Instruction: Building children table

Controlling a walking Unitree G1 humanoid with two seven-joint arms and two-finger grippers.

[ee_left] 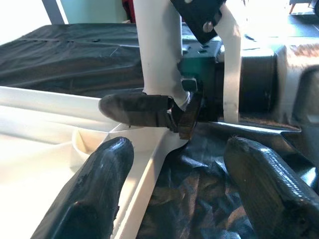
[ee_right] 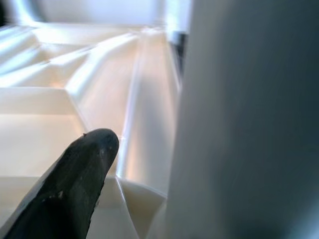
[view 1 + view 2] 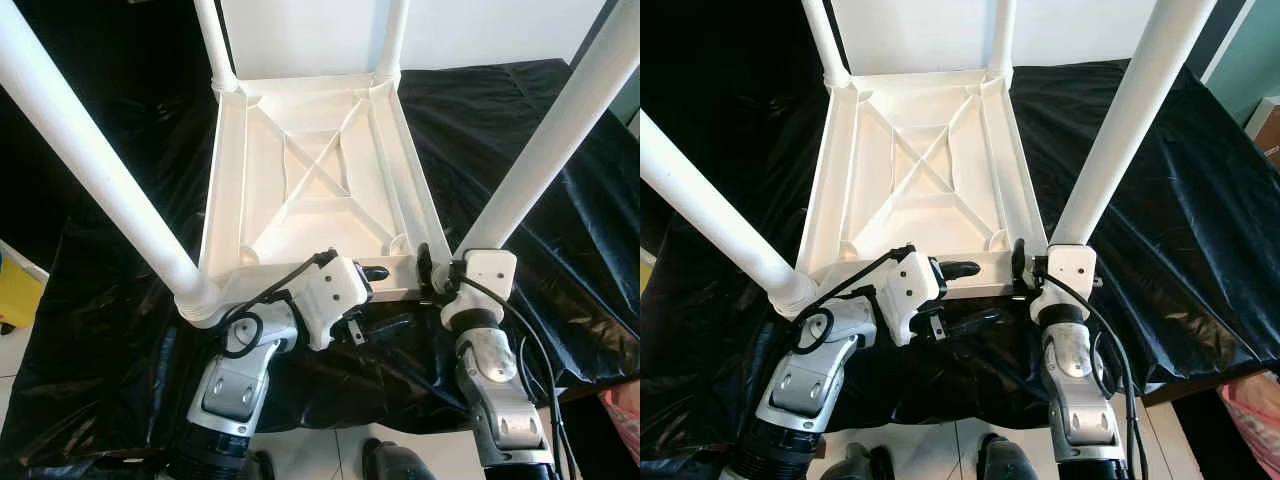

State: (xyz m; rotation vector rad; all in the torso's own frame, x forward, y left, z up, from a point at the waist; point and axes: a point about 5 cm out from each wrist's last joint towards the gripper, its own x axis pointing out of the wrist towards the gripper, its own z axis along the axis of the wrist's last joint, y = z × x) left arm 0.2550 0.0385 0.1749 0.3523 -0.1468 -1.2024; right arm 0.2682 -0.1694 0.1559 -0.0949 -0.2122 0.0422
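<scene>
The children table (image 3: 315,185), white plastic, lies upside down on a black plastic sheet (image 3: 520,120), its ribbed underside facing up like a shallow tray with nothing in it, and four white legs stand up from its corners. The near right leg (image 3: 560,130) rises from the corner beside the right gripper (image 3: 428,268), whose fingers are open at that leg's base. The left gripper (image 3: 372,272) reaches along the near rim with its fingers spread and released, one on each side of the rim wall. The left wrist view shows what the head views hide: the left gripper's two fingers (image 1: 94,189) straddle the rim, and a finger of the right gripper lies against the leg. The right wrist view gives a close look at one dark finger (image 2: 70,189) beside the leg, over the ribbed underside.
</scene>
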